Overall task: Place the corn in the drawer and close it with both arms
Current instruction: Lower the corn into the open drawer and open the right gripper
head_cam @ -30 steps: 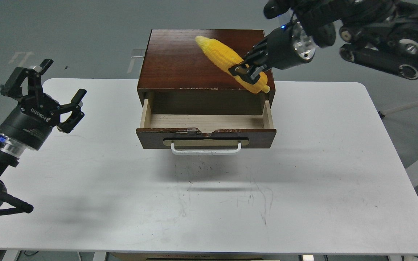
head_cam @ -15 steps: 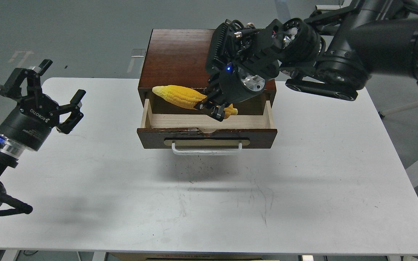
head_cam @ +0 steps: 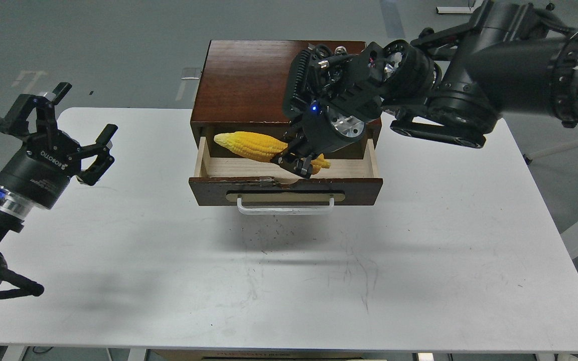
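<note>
The yellow corn [head_cam: 251, 146] lies across the open drawer [head_cam: 286, 170] of the dark reddish-brown wooden box [head_cam: 249, 82], its point to the left, held low inside the pale wood interior. My right gripper [head_cam: 296, 161] reaches down from the upper right and is shut on the corn's thick right end. The drawer is pulled out toward me, its white bar handle [head_cam: 286, 206] facing front. My left gripper [head_cam: 76, 135] is open and empty, above the table's left side, well away from the drawer.
The box stands at the back middle of a white table [head_cam: 289, 271]. The right arm's bulky wrist [head_cam: 349, 110] hangs over the box's right half. Grey floor lies beyond the table's far edge.
My right gripper carried the corn from above the box top down and forward into the open drawer, turning it crosswise; in the last half second it sank a little lower. The left arm barely moved.
</note>
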Controlling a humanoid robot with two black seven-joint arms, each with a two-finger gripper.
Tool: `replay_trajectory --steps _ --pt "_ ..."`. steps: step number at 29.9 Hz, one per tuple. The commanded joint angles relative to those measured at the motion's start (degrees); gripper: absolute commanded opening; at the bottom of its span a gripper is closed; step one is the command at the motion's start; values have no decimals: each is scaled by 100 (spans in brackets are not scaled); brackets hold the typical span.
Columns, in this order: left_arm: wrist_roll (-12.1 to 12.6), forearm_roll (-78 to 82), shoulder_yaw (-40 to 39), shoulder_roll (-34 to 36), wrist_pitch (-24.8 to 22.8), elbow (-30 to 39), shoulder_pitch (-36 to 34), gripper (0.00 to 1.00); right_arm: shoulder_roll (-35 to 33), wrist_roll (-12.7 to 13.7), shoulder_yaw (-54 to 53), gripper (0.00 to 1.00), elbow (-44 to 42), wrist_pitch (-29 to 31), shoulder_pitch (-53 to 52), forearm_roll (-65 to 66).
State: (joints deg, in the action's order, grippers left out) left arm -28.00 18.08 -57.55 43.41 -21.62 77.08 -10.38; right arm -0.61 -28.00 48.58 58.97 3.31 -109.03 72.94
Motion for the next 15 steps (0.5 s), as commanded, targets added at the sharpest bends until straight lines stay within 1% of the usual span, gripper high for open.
replay_trajectory --steps 1,7,8,12,14,15 --pt "0 -6 -2 1 -9 9 1 100 -9 0 -7 74 9 -6 4 -17" --pt "0 -6 7 10 -9 9 1 100 -26 0 -33 79 36 -6 4 -52" --pt "0 -6 7 18 -9 9 1 100 -44 0 -59 81 45 -6 -4 -61" --pt "0 -6 7 45 -18 9 10 100 -123 0 -165 82 53 -15 -75 -174" --pt "0 -6 7 54 -18 9 10 100 -315 0 -410 89 88 3 -206 -621" --pt "0 -6 7 54 -18 9 10 100 -386 0 -481 91 97 11 -250 -797"
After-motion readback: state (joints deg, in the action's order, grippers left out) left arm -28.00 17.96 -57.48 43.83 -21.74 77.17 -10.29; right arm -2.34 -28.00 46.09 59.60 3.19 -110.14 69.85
